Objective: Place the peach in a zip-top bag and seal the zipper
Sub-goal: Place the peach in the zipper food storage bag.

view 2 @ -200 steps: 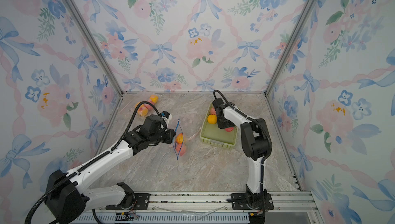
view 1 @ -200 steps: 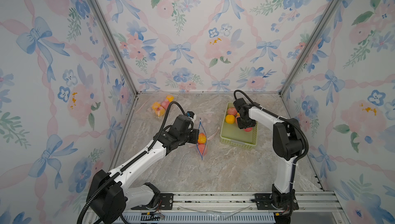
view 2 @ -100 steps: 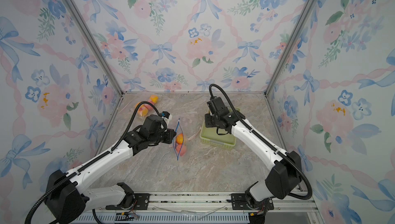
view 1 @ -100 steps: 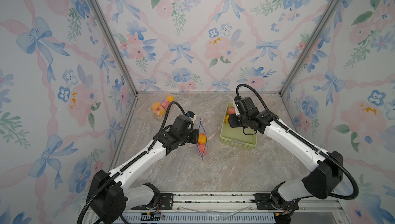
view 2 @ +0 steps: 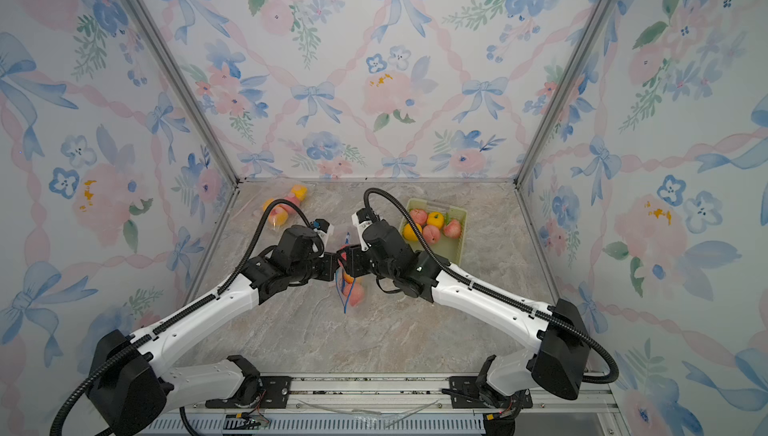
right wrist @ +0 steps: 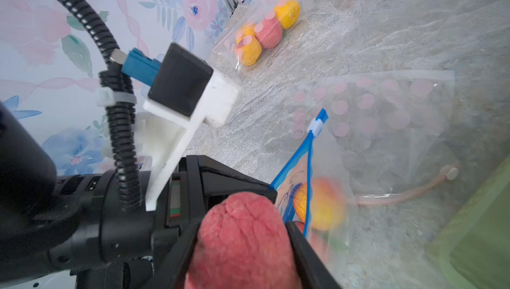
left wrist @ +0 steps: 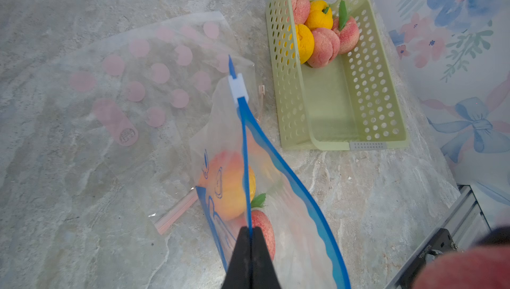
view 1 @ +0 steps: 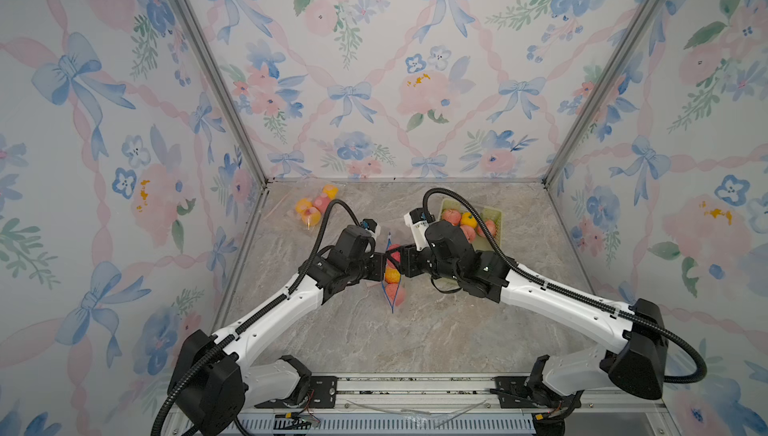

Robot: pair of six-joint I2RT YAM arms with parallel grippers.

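Pink peach (right wrist: 240, 227) sits clamped in the right tool (right wrist: 242, 235) beside the bag (right wrist: 328, 180).

Clear bag (left wrist: 292, 218) with blue drawings, standing up on the table (view 1: 415, 338), blue zipper (left wrist: 278, 163) wide open, white slider (left wrist: 238, 87) at one end, orange fruit (left wrist: 229, 182) and red fruit (left wrist: 263, 232) inside, fuzzy pink-red peach (right wrist: 242, 240) held up in the air, just beside the open top

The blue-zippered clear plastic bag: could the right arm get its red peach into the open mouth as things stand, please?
Probably yes: the left gripper pinches one rim of the blue-zippered clear plastic bag, its mouth agape, and the right gripper with the red peach hangs beside it, nothing between.
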